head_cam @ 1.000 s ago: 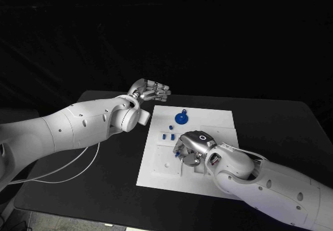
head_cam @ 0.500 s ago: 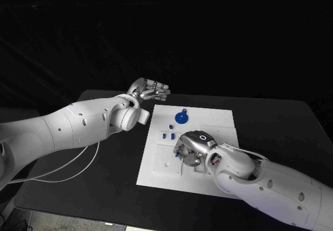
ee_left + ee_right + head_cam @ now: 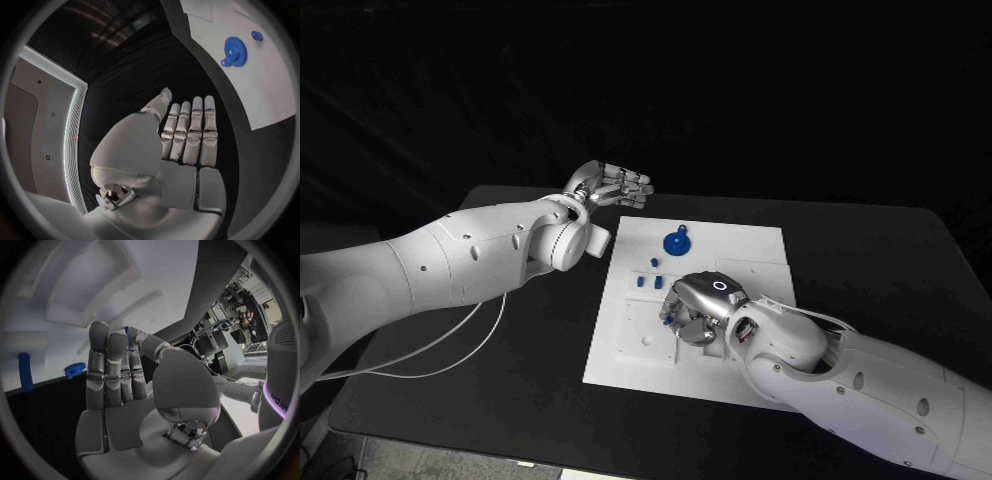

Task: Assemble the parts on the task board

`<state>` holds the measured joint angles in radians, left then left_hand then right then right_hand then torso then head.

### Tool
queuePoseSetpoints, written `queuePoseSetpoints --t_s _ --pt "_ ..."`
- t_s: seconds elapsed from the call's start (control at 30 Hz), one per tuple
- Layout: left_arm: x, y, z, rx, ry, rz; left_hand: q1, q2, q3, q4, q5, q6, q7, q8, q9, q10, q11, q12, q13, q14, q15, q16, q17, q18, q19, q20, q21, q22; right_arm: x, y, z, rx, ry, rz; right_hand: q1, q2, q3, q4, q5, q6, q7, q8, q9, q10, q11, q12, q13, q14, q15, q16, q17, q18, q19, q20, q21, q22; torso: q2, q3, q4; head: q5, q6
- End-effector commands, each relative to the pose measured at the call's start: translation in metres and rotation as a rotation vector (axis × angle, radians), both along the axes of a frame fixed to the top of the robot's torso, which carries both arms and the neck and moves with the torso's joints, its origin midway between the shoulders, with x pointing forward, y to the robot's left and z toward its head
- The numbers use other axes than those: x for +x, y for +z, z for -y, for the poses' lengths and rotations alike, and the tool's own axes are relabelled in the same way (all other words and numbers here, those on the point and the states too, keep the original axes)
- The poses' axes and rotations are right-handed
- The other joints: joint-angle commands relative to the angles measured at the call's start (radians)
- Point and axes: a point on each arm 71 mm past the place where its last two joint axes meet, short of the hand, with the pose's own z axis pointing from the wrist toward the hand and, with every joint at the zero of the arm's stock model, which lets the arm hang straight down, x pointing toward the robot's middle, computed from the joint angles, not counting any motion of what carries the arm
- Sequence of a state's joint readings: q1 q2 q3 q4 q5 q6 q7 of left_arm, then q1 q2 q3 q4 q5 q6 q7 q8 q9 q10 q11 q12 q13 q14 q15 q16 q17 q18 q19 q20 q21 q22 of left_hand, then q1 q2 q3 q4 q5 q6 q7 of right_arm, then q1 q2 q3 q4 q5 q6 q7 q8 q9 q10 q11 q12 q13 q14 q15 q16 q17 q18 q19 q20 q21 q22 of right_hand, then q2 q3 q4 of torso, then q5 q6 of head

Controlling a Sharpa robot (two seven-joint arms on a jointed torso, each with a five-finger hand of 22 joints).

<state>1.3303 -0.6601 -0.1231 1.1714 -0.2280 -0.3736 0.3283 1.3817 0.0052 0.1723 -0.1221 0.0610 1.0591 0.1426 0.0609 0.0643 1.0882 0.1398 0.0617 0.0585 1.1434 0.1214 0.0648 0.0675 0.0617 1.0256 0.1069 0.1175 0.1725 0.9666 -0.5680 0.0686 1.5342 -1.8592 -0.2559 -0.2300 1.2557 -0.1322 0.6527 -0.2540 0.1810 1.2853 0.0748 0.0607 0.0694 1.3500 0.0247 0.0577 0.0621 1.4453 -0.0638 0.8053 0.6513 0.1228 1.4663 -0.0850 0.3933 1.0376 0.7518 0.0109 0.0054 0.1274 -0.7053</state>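
The white task board point(image 3: 740, 250) lies in the middle of the black table. A blue gear point(image 3: 676, 245) sits near its far edge, with small blue pegs point(image 3: 643, 282) just in front of it. My right hand point(image 3: 702, 300) is low over the board's middle, fingers pointing down at a small blue part point(image 3: 672, 320). In the right wrist view the thumb and fingers pinch a sliver of that blue part point(image 3: 127, 331); a blue peg point(image 3: 25, 371) and the gear point(image 3: 75, 370) lie beyond. My left hand point(image 3: 610, 186) hovers off the board's far left corner, fingers straight and holding nothing point(image 3: 187, 135).
The left wrist view shows the board point(image 3: 262, 95) with the gear point(image 3: 235, 49) and a small blue part point(image 3: 257, 35). A white cable point(image 3: 444, 350) trails over the table's left side. Black table surface surrounds the board on all sides.
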Motion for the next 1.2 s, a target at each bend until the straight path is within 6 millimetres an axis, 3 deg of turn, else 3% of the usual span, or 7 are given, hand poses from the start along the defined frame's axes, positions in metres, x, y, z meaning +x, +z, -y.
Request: queuePoseSetpoints --t_s 0.03,0.7,0.83,1.0,1.2 --pt "0.0002 0.0013 0.0022 -0.008 -0.009 0.003 0.005 0.0 0.002 0.005 -0.001 0.002 -0.005 0.001 0.0 -0.006 0.0 -0.003 0.0 0.001 0.002 -0.002 0.001 0.009 -0.005 0.0 0.004 -0.001 -0.0016 -0.0046 -0.0013 -0.049 0.006 -0.003 0.001 0.013 -0.002 -0.005 0.001 0.005 -0.001 0.003 0.001 0.007 0.001 0.003 0.001 0.001 -0.005 0.0 -0.001 0.015 0.034 -0.006 -0.007 0.001 0.0 0.0 -0.001 -0.001 -0.003" --pt "-0.0001 0.001 0.0042 -0.01 -0.017 -0.003 0.004 0.0 -0.003 0.007 -0.002 0.001 -0.005 0.001 0.0 -0.01 0.001 -0.003 0.0 -0.001 0.003 -0.002 0.001 0.01 -0.008 0.001 0.006 -0.005 -0.0048 -0.0081 -0.0095 -0.077 0.011 0.003 -0.004 0.013 0.002 -0.002 0.003 0.001 0.0 0.003 0.001 0.002 0.002 0.003 0.001 0.001 -0.005 -0.003 -0.004 0.013 0.033 -0.005 -0.011 0.003 -0.001 -0.0004 0.0015 -0.003 -0.006" --pt "-0.0002 0.0009 0.0041 -0.009 -0.018 -0.004 0.004 0.0 -0.003 0.007 -0.002 0.001 -0.005 0.001 0.0 -0.01 0.001 -0.003 0.0 -0.001 0.003 -0.002 0.001 0.01 -0.008 0.001 0.006 -0.005 -0.004 -0.0089 -0.0097 -0.071 0.01 -0.007 -0.007 0.015 0.006 0.007 -0.005 -0.029 0.01 0.001 -0.003 -0.033 0.012 0.002 -0.001 0.001 0.001 -0.004 -0.005 0.014 0.033 -0.001 -0.015 0.002 -0.001 -0.0009 0.0002 -0.002 -0.007" --pt "-0.0003 0.0011 0.004 -0.01 -0.017 -0.002 0.003 0.002 -0.004 0.008 -0.003 0.002 -0.005 0.002 0.0 -0.01 0.001 -0.003 0.0 0.0 0.003 -0.002 0.001 0.01 -0.007 0.001 0.007 -0.006 -0.0032 -0.0102 -0.009 -0.066 0.009 -0.024 -0.017 0.004 -0.025 0.022 0.015 -0.066 0.018 0.002 -0.003 -0.075 0.023 0.002 -0.001 0.001 0.01 0.0 -0.006 0.018 0.036 0.008 -0.02 -0.002 0.0 0.0005 0.0003 -0.001 -0.008" --pt "-0.0004 0.0012 0.003 -0.01 -0.016 -0.002 0.004 0.002 -0.005 0.008 -0.003 0.001 -0.005 0.001 0.0 -0.01 0.001 -0.003 0.0 0.003 0.002 -0.002 0.002 0.01 -0.006 0.001 0.008 -0.006 -0.0019 -0.0106 -0.0061 -0.042 -0.007 -0.043 -0.021 -0.026 -0.046 0.018 0.026 -0.137 0.036 0.002 -0.005 -0.16 0.048 0.002 -0.002 0.001 0.029 0.004 -0.009 0.036 0.037 0.025 -0.025 -0.009 0.0 0.0006 0.0004 -0.002 -0.008"
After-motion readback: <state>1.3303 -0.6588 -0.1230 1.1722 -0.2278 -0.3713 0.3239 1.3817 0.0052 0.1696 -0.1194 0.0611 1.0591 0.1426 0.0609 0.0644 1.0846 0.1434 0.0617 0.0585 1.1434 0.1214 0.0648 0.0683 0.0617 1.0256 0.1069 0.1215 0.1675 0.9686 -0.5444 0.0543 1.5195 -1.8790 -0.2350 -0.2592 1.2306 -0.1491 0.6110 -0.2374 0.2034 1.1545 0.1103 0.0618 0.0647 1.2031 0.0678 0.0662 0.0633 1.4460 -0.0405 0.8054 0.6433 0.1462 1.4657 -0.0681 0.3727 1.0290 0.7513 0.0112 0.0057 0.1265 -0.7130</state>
